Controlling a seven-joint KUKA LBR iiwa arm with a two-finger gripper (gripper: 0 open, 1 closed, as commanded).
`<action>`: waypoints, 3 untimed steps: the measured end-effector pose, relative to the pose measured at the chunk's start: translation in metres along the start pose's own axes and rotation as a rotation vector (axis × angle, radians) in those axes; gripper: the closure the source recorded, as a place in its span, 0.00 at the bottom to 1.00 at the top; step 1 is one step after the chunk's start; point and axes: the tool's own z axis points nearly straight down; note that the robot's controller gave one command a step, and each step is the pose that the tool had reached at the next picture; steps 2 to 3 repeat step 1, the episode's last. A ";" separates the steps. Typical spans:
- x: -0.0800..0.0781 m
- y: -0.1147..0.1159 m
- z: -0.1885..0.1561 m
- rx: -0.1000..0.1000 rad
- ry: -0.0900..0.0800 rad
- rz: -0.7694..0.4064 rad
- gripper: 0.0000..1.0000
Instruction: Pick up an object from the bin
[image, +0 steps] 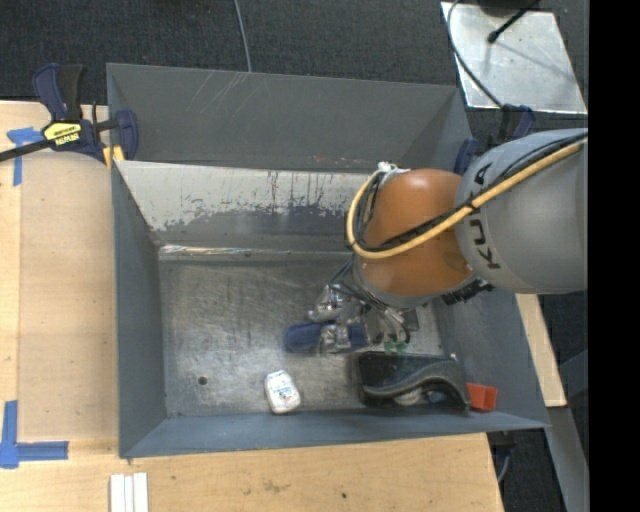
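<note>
Tool (348, 322) low at the floor of the bin (140, 330), beneath the arm's orange cover (415, 235). The cover and the tool's own metalwork hide its tip, so whether it is open or closed cannot be told.

Touching or just beside the tool, on the side away from the arm, lies a small elongated blue object (303, 337). This is judged the likely thing to be picked, though contact cannot be confirmed.

Just beyond the tool, toward the bin's near wall, lies a black shoe-like object (405, 378), with a small orange block (482, 397) at its end in the corner. Farther from the tool, past the blue object and close to the near wall, rests a small white object (282, 391), apart from the others.

To do the step well:
- Centre the tool across the blue object's narrow width.
- Keep it clear of the black object's rim.
- Close only when the blue object sits squarely inside.
- Lift straight up, so that nothing catches or slips.
</note>
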 end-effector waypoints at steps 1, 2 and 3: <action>-0.010 0.000 -0.110 0.001 0.001 -0.036 1.00; -0.010 0.000 -0.110 0.001 0.001 -0.036 1.00; -0.010 0.000 -0.110 0.001 0.001 -0.036 1.00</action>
